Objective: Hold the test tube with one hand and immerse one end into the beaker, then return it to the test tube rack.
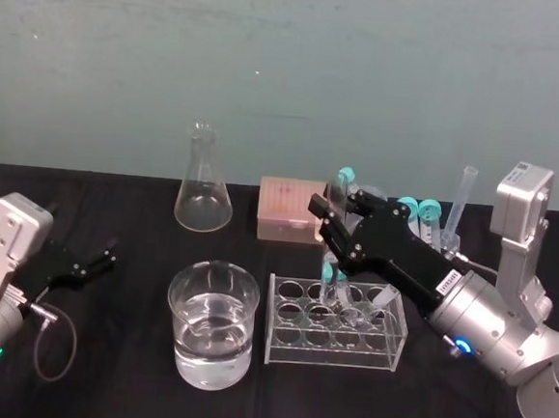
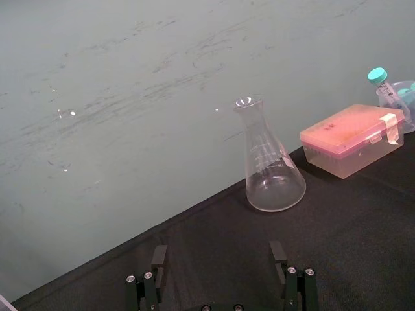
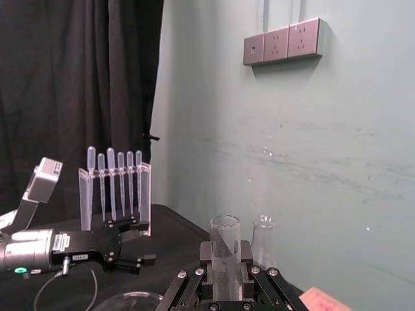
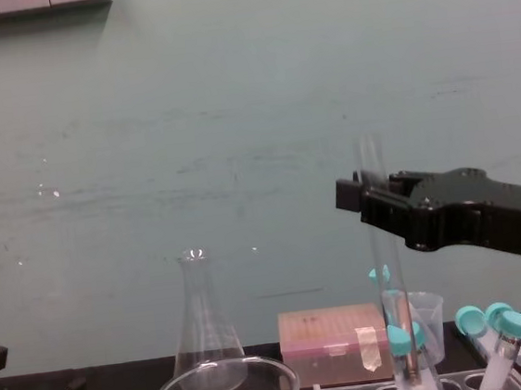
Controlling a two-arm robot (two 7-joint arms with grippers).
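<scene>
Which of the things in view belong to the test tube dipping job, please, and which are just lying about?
Job: test tube, held by the right gripper at the test tube rack; beaker.
Lying about: conical flask, pink box, teal-capped tubes, graduated cylinder, pipette stand; left gripper, parked at the left.

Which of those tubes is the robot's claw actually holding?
The tall, clear, uncapped test tube, gripped nearly upright by the right gripper at the test tube rack. The other tubes are shorter and teal-capped.
</scene>
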